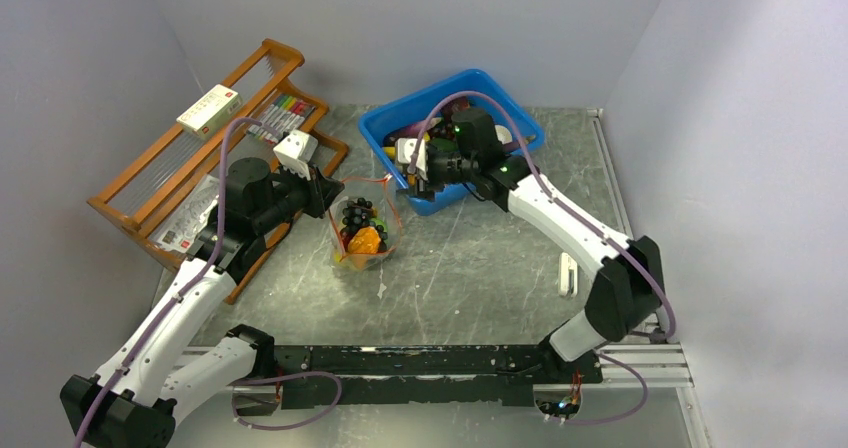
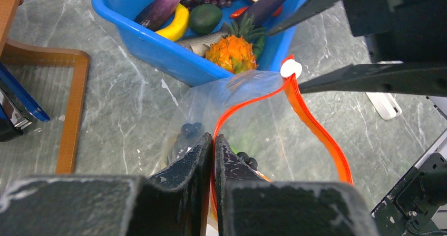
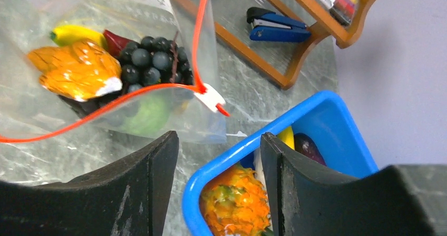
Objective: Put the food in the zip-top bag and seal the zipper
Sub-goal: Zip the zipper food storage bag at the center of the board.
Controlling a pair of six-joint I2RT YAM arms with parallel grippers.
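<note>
clear floppy bag (image 2: 253, 115), thin orange zipper (image 2: 318, 132)

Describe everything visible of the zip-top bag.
The zip-top bag is clear, floppy plastic, sitting on the table beside the blue bin. Its red-orange zipper is unsealed, the mouth gaping, with a white slider at one end. Inside lie dark grapes, an orange piece, a banana and a green piece. The left gripper is shut on the zipper; the right gripper hangs open by the slider.

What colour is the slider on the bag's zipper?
White slider; the left wrist view shows it best.
</note>
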